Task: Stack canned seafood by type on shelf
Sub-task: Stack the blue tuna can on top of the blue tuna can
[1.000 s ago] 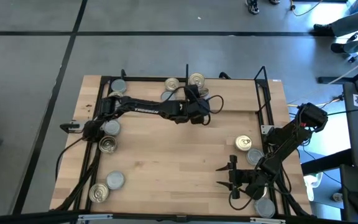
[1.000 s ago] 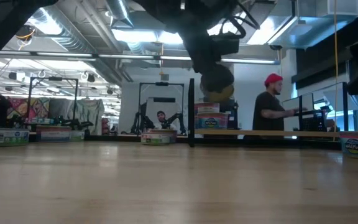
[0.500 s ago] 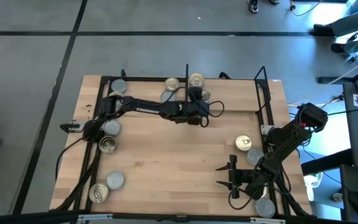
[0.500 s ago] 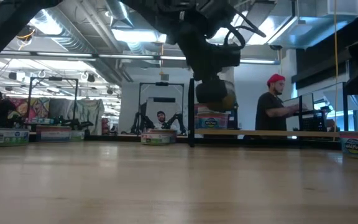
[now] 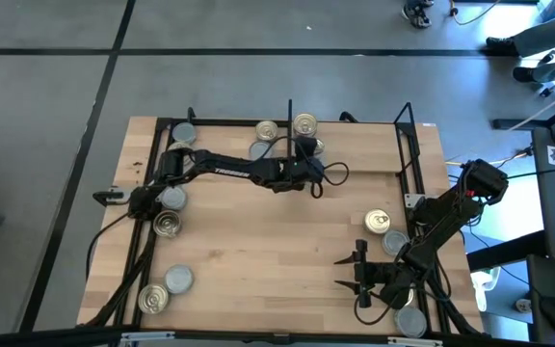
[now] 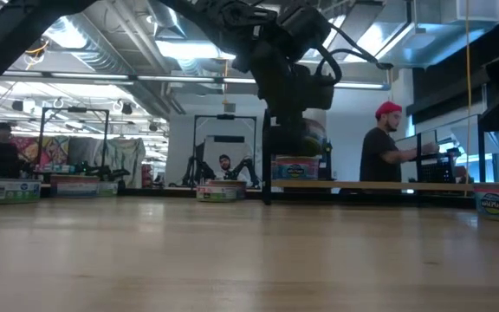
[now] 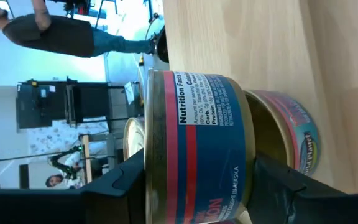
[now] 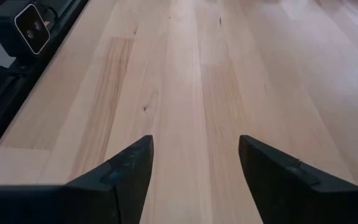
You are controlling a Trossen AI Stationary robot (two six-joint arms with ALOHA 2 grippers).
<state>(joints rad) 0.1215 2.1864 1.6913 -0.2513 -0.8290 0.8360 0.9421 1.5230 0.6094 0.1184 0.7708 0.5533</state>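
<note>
The left gripper (image 7: 194, 186) pinches a blue-and-red labelled tin (image 7: 197, 146) by its sides, carrying it at the far edge of the shelf (image 5: 355, 123) beside the black divider (image 5: 290, 111), just by a teal-labelled tin (image 7: 291, 134). I take it as a stacking approach. The right gripper (image 8: 194, 171) waits, fingers spread over bare wood, near the front right. Other tins (image 5: 167, 224) sit scattered left.

Upper centre of the high view: a tin (image 5: 303, 123) sits just right of the divider (image 5: 290, 114), another tin (image 5: 267, 130) left of it, and the left gripper (image 5: 305, 152) right below them.
</note>
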